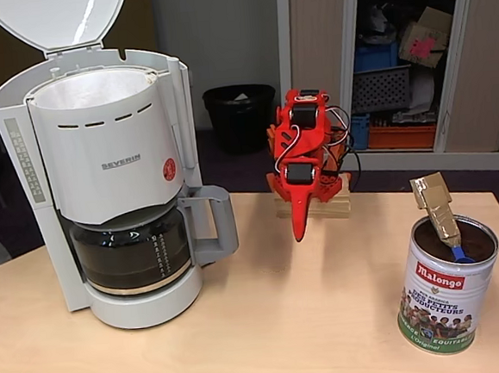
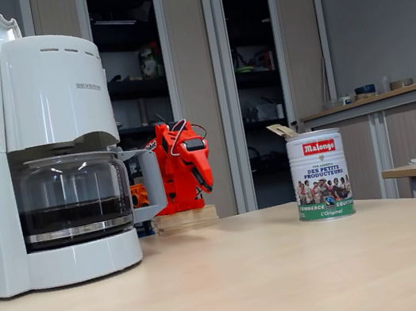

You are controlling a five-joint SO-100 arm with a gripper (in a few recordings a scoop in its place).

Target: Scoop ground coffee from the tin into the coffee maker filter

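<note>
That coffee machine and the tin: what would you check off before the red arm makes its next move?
1. Machine lid up: ok.
2. Paper filter in the basket: ok.
3. Tin open, coffee inside: ok.
4. Scoop standing in the tin, handle up: ok.
5. Claw free, folded near its base, apart from tin and machine: ok; shut: ok.
6. Table bare between claw and tin: ok.

A white coffee maker (image 1: 109,163), a red arm (image 1: 303,156), and a silver tin (image 1: 443,288) labelled white, red and green are shown on a pale wood counter (image 1: 269,323).
</note>
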